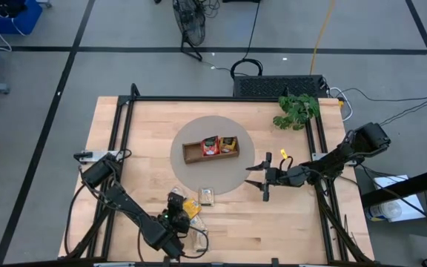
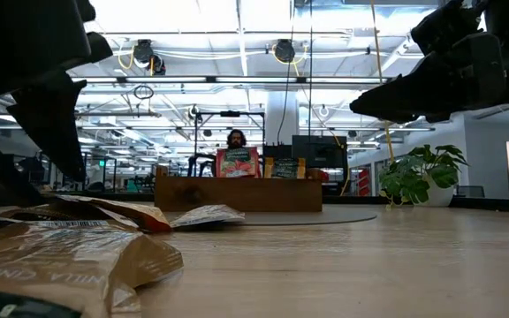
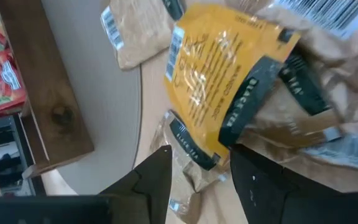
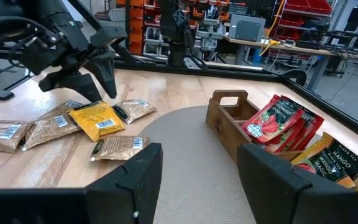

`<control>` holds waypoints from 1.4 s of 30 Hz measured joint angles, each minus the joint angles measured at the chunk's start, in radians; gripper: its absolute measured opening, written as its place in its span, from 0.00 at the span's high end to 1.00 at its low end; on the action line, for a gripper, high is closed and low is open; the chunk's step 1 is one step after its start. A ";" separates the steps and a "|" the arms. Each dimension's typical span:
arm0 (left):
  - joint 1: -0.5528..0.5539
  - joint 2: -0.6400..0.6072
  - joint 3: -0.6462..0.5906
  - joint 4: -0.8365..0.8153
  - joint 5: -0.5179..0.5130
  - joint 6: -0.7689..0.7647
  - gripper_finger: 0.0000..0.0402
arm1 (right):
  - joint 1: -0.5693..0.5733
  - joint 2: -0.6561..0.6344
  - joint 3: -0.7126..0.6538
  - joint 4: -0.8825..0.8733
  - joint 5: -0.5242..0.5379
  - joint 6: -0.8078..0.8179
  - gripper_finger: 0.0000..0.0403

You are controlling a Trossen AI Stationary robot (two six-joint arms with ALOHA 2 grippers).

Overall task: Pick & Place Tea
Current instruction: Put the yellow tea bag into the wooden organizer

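Note:
Several loose tea sachets lie flat near the table's front left: a yellow one (image 1: 191, 208) (image 3: 222, 74) (image 4: 95, 119) on top of beige ones (image 4: 51, 127), and another beige one (image 1: 207, 195) (image 4: 120, 146) at the edge of the round grey mat. My left gripper (image 1: 176, 202) (image 3: 199, 155) (image 4: 98, 92) hangs open just above this pile, slanting down, its fingers over the yellow sachet's end. Red sachets (image 1: 210, 145) (image 4: 275, 121) and yellow ones (image 4: 328, 162) stand upright in the wooden tray (image 1: 195, 152). My right gripper (image 1: 259, 182) (image 4: 197, 168) waits open and level at the mat's right edge.
The tray (image 4: 225, 118) sits mid-table on the grey mat (image 1: 213, 174). A potted plant (image 1: 296, 110) stands at the far right corner. A black frame rail (image 1: 124, 133) runs around the tabletop. Bare wood lies between the pile and the right arm.

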 joint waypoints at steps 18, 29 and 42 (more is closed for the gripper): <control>0.018 0.000 -0.001 0.076 -0.027 0.033 0.59 | 0.000 0.000 0.000 -0.001 0.000 0.000 0.52; 0.040 0.000 -0.001 0.106 -0.021 0.052 0.59 | 0.000 0.000 0.000 -0.002 0.000 0.000 0.52; 0.068 0.000 -0.001 0.159 0.043 0.091 0.98 | 0.000 0.000 0.001 -0.035 -0.001 0.006 0.52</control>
